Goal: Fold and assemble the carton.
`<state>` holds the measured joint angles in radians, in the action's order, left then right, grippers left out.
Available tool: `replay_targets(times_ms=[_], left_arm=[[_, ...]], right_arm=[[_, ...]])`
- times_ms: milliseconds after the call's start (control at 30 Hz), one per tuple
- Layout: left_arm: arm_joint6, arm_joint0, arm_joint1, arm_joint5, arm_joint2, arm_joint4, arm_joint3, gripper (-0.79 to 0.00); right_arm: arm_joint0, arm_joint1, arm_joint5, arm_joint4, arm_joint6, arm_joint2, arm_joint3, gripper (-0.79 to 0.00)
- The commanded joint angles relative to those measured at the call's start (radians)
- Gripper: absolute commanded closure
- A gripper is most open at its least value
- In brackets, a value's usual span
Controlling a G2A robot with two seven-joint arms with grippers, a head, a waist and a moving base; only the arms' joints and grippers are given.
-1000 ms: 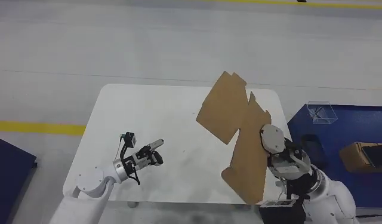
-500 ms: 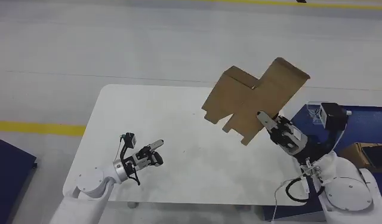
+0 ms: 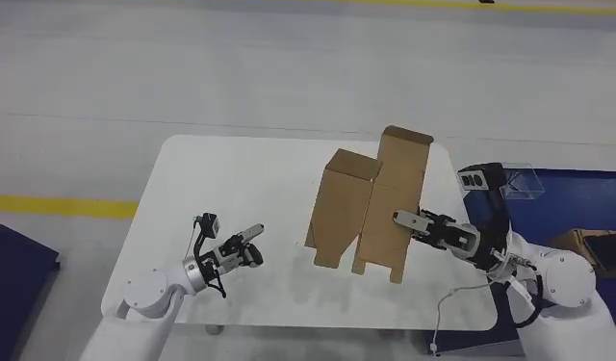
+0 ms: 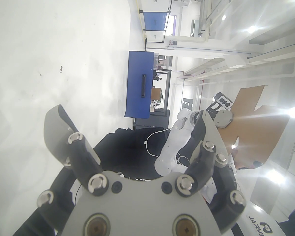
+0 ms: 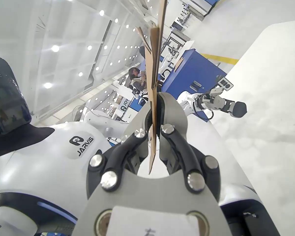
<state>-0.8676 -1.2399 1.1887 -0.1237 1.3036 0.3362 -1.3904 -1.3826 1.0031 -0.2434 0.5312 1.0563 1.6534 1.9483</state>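
Swinging down from its raised tilt, the carton (image 3: 371, 207) is now held at a slant well above the right half of the table (image 3: 221, 178), its lower flaps pointing toward the front edge. The right gripper (image 3: 402, 218) is pinching the board by its side edge, jaws closed tight on the cardboard's thickness. The left gripper (image 3: 252, 236) is waiting well apart, low over the table's left front, fingers spread wide and holding nothing; it has not shifted. The carton is looking flat, its panels lying close together, so the work seems to be sitting at an early step: presenting the blank for opening. The next move, as I judge it, is calling for the left arm to come across and take an opposite panel, so that both arms can be pulling the sleeve open before any flaps are folded.
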Motion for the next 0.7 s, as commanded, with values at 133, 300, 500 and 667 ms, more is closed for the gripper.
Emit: replay_targets(times_ms=[133, 300, 500, 667], left_arm=[[0.000, 0.000, 0.000, 0.000, 0.000, 0.000, 0.000, -0.785], [0.000, 0.000, 0.000, 0.000, 0.000, 0.000, 0.000, -0.785], [0.000, 0.000, 0.000, 0.000, 0.000, 0.000, 0.000, -0.785], [0.000, 0.000, 0.000, 0.000, 0.000, 0.000, 0.000, -0.785]], right_arm=[[-0.009, 0.007, 0.081, 0.223, -0.035, -0.009, -0.007, 0.000], [0.005, 0.015, 0.422, 0.773, 0.012, -0.018, -0.080, 0.000], [0.060, 0.020, 0.939, 1.321, -0.098, -0.072, -0.178, 0.000], [0.066, 0.020, 1.253, 1.781, -0.321, -0.180, -0.258, 0.000]])
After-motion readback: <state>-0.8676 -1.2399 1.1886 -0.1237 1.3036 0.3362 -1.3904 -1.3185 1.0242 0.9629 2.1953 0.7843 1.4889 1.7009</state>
